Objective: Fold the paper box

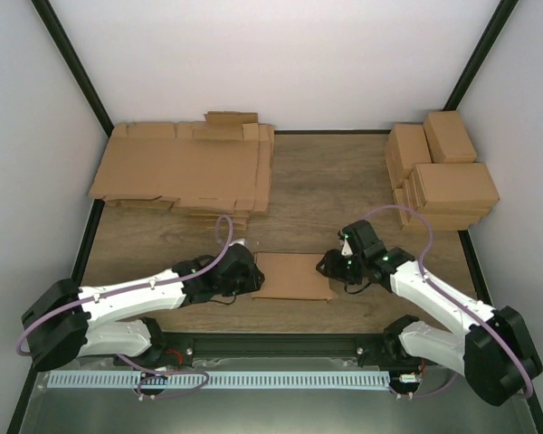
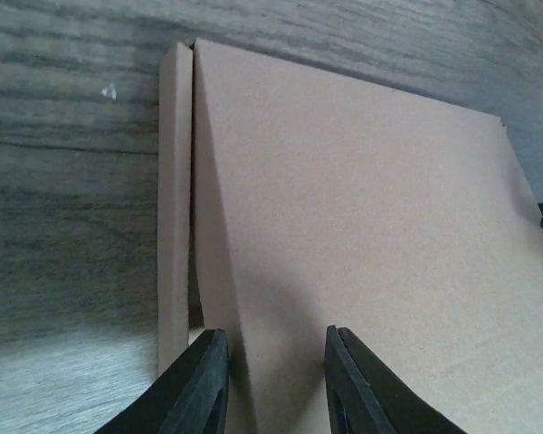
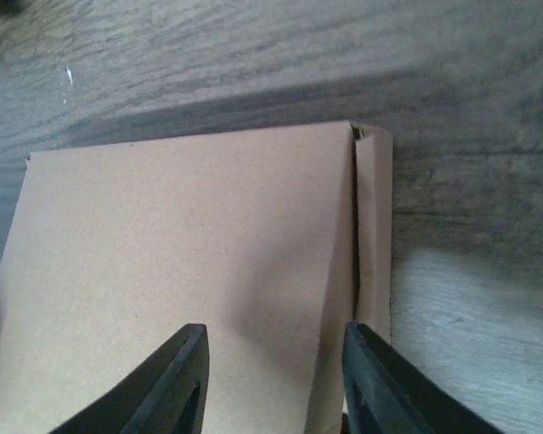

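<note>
The wood-grain tabletop (image 1: 326, 185) sits inside plain white walls (image 1: 290, 54) edged by black frame posts (image 1: 72, 65). The paper box (image 1: 292, 276) lies flat at the middle of the tabletop's near edge, with a narrow side flap (image 2: 174, 199) along each end. The left gripper (image 2: 273, 342) is at its left end and the right gripper (image 3: 273, 333) at its right end. Both have their fingers spread over the cardboard face, pinching nothing. Flat cardboard sheets (image 1: 185, 172) are piled at the far left corner, and closed brown boxes (image 1: 443, 176) are stacked at the far right.
</note>
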Controlling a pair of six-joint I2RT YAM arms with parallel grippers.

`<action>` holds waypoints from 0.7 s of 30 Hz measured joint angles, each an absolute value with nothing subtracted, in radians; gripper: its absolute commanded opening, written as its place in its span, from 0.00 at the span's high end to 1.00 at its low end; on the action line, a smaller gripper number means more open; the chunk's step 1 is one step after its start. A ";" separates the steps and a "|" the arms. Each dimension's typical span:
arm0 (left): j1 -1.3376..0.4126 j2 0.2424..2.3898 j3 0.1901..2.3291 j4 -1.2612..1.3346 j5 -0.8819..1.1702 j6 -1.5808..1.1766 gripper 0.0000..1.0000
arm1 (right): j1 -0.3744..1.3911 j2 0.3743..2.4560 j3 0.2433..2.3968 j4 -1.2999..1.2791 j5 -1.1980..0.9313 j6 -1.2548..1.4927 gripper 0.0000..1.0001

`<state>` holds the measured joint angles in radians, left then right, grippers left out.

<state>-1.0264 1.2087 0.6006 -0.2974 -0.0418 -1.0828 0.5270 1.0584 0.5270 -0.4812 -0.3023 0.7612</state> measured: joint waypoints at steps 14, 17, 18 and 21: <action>-0.976 1.198 0.575 -0.295 0.035 -1.025 0.82 | 0.527 1.013 0.484 -0.506 -0.348 0.765 0.87; -0.970 1.201 0.551 -0.274 0.068 -1.036 0.86 | 0.525 0.994 0.461 -0.485 -0.368 0.805 0.90; -0.968 1.203 0.545 -0.270 0.078 -1.042 0.87 | 0.525 0.990 0.453 -0.481 -0.372 0.814 0.91; -0.968 1.217 0.538 -0.266 0.093 -1.043 0.88 | 0.525 0.988 0.426 -0.465 -0.374 0.837 0.93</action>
<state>-0.9684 1.2175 0.5381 -0.2665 0.0929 -1.0431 0.5247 0.9878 0.4259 -0.4652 -0.3744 0.8371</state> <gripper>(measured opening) 0.131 0.083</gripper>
